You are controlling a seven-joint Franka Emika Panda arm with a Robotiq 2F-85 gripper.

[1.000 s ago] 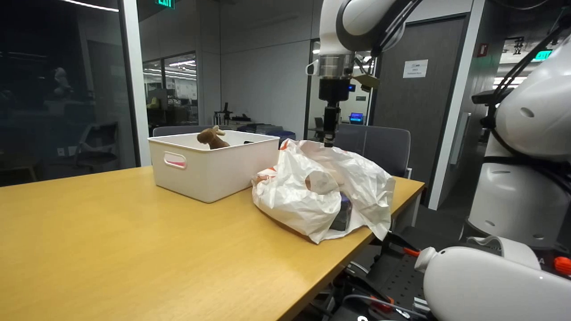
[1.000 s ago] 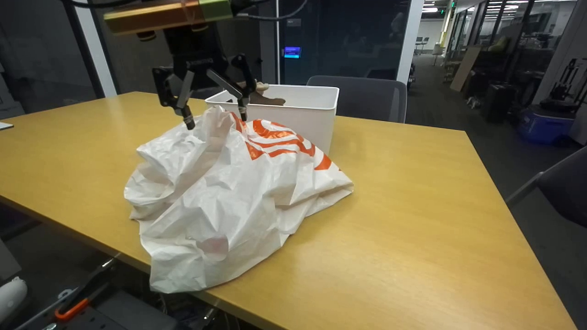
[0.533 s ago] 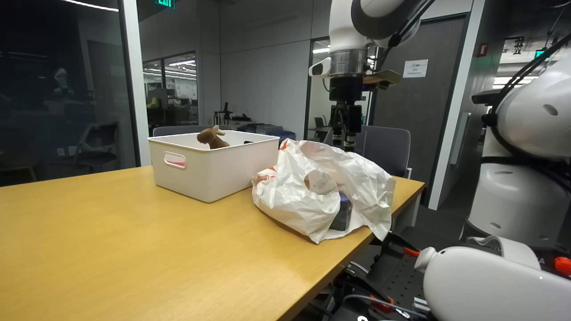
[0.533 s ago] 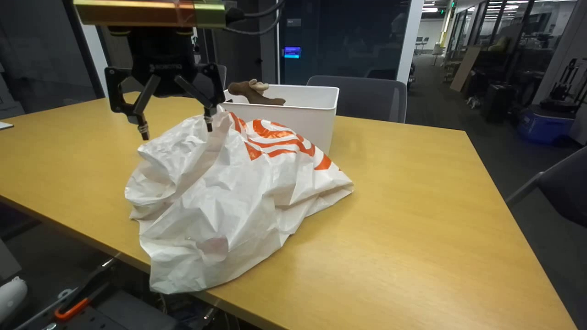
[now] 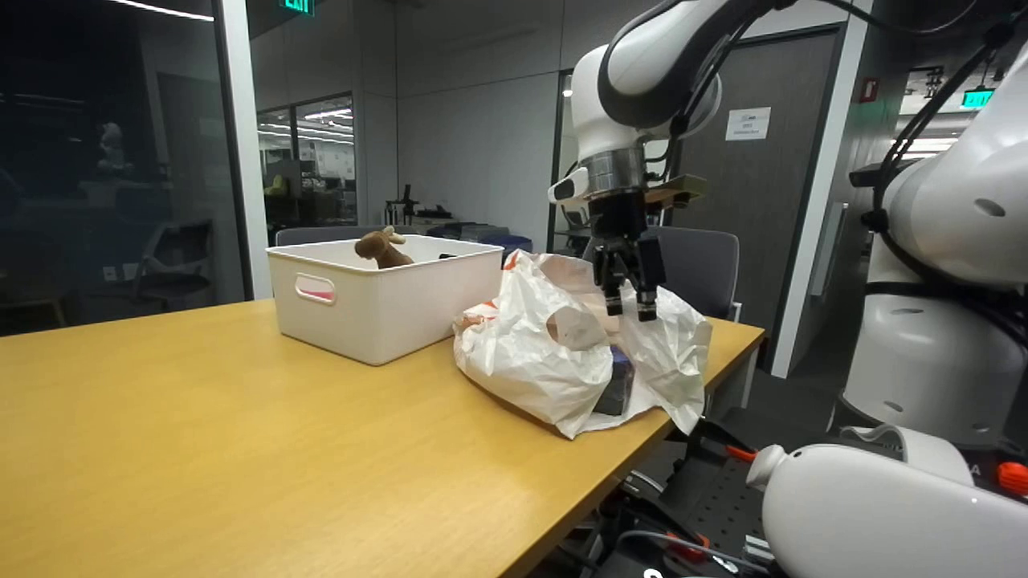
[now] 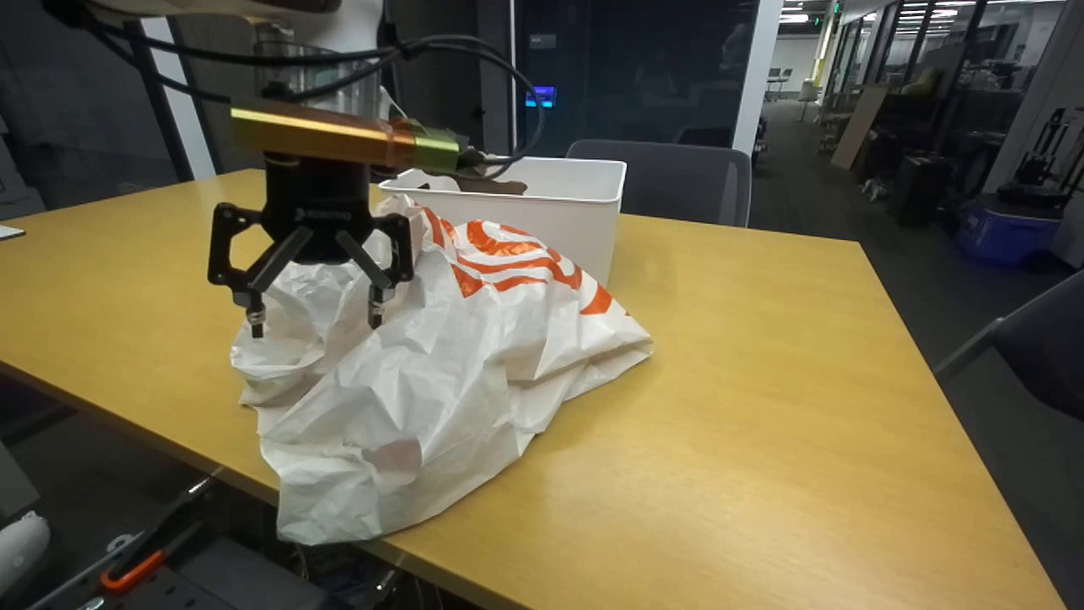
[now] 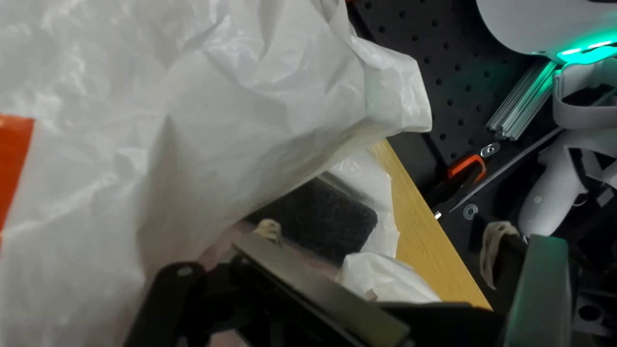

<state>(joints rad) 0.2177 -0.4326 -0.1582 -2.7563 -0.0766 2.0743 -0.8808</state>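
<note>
My claw (image 6: 316, 326) points down with its jaws spread apart, close to the open side of a crumpled white plastic bag (image 6: 449, 364) printed in orange; I cannot tell whether they touch it. The bag lies at the edge of the table (image 6: 762, 381), and a dark block (image 7: 323, 217) shows in its mouth. Near the bag stands a white plastic bin (image 5: 434, 305), a brown plush toy (image 5: 381, 249) showing above its rim.

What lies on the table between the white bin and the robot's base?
A crumpled white bag, a dark object showing in its opening: visible in an exterior view.
</note>
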